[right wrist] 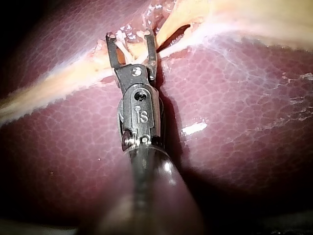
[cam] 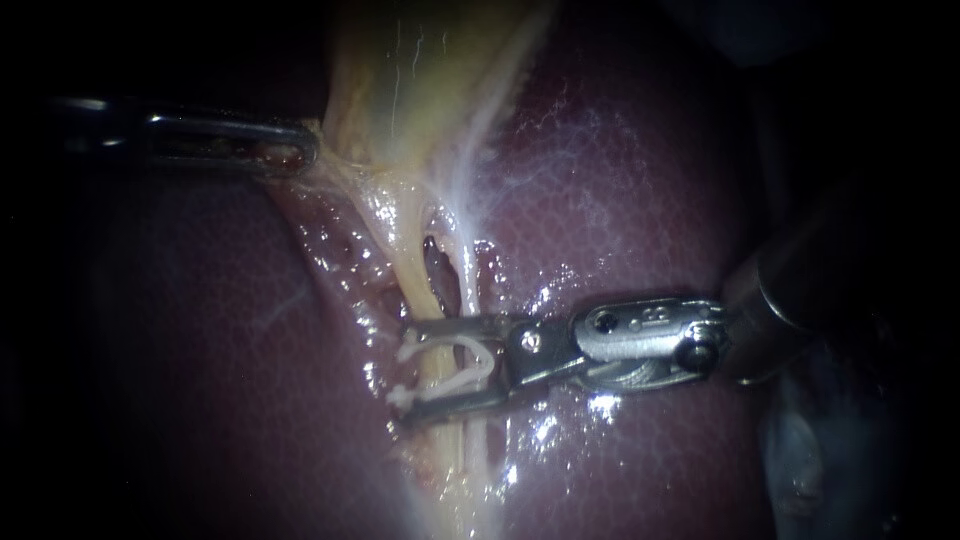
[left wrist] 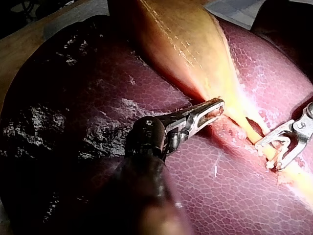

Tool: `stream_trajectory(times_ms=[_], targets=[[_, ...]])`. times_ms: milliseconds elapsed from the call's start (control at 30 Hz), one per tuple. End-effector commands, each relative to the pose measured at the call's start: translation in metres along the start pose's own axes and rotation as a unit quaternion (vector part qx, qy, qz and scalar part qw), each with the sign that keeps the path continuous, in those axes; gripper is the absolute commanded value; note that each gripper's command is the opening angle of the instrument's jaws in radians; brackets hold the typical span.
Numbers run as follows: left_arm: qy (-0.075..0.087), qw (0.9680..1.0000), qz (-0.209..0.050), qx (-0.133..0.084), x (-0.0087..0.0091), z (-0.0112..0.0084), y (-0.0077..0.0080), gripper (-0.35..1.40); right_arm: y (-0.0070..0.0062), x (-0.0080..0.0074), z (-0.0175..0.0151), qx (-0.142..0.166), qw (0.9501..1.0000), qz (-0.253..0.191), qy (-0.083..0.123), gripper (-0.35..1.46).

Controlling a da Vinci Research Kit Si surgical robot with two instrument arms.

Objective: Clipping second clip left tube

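The left instrument [cam: 300, 150] clamps the gallbladder [cam: 400, 80], tensioning the tube [cam: 410, 275]; the right instrument [cam: 408, 372] holds a clip [cam: 472, 352] astride it.

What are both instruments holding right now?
Left instrument: jaws shut on the gallbladder edge.
Right instrument: jaws holding a white clip, spread around a tube.

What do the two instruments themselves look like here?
The left instrument is a dark shaft ending in a slim, slotted silver metal tip. The right instrument has a dark shaft, a silver jointed wrist with screws, and a broad two-pronged tip.
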Motion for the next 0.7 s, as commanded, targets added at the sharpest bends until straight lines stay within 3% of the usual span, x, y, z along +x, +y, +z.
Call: stream_trajectory(times_ms=[33, 400, 700], targets=[[0.0, 1.0, 0.0, 0.0, 0.0, 0.0, 0.0, -0.35, 0.0, 0.0, 0.0, 0.0, 1.0, 0.0, 0.0, 0.49], [0.0, 1.0, 0.0, 0.0, 0.0, 0.0, 0.0, -0.35, -0.0008, 0.0006, 0.0, 0.002, 1.0, 0.0, 0.0, 0.5], [0.0, 1.0, 0.0, 0.0, 0.0, 0.0, 0.0, -0.35, -0.0033, 0.0042, -0.0016, 0.011, 0.9999, 0.006, 0.005, 0.5]])
